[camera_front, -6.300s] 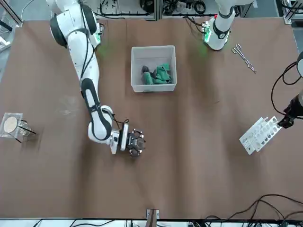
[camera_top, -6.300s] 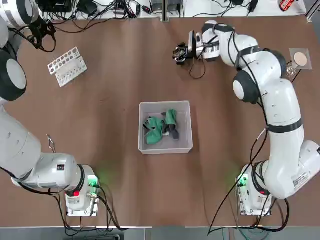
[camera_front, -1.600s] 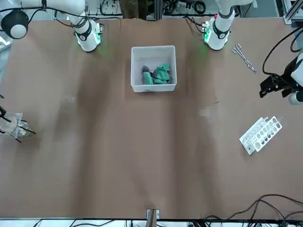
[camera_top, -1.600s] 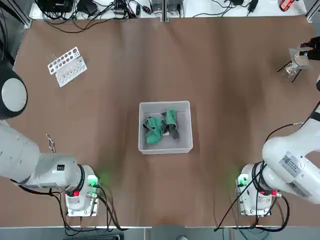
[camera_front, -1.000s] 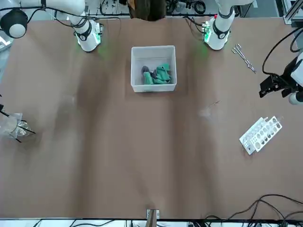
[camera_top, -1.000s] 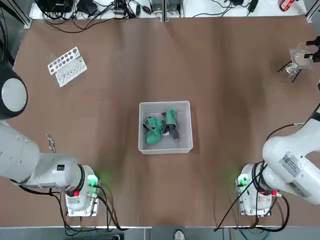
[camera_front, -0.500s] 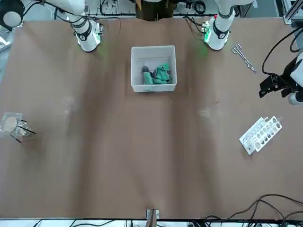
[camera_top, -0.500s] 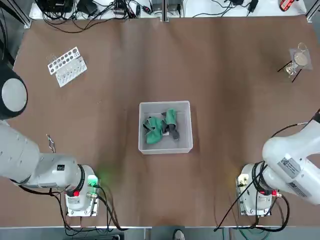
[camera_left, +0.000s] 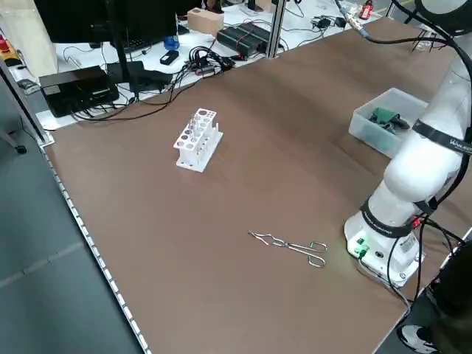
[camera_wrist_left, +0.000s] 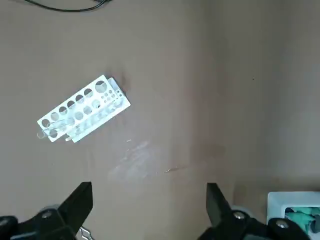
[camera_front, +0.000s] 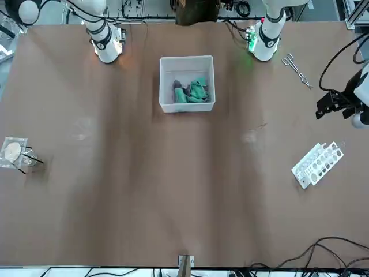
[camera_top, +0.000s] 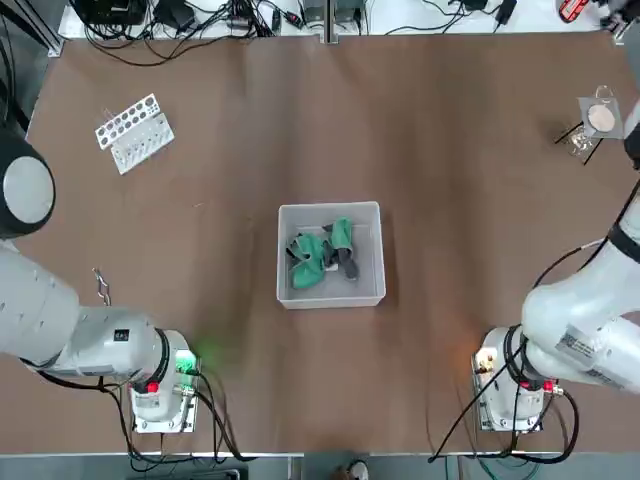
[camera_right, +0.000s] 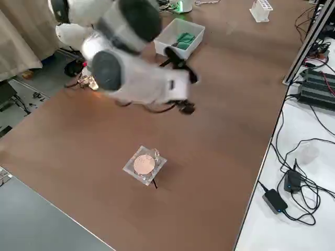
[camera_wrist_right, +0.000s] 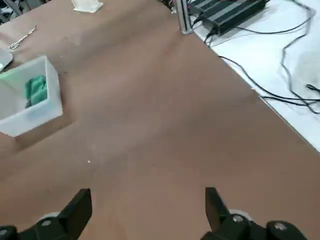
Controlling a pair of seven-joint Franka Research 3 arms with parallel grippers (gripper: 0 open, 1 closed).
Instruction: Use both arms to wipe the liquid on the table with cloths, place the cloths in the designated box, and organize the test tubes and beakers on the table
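brown table (camera_top: 430, 350) holds one box (camera_top: 330, 291), two open-jawed grippers above.

Your robot's two arms, the left arm (camera_top: 70, 330) and the right arm (camera_top: 590, 310), are glossy white with rounded joints, dark caps and grey bands. You'll see black cables (camera_front: 340, 63) running along them, green lights and a red button by the bases, and on each black claw, the left claw (camera_wrist_left: 150, 210) and the right claw (camera_wrist_right: 149, 212), silvery screws (camera_wrist_right: 239, 218).
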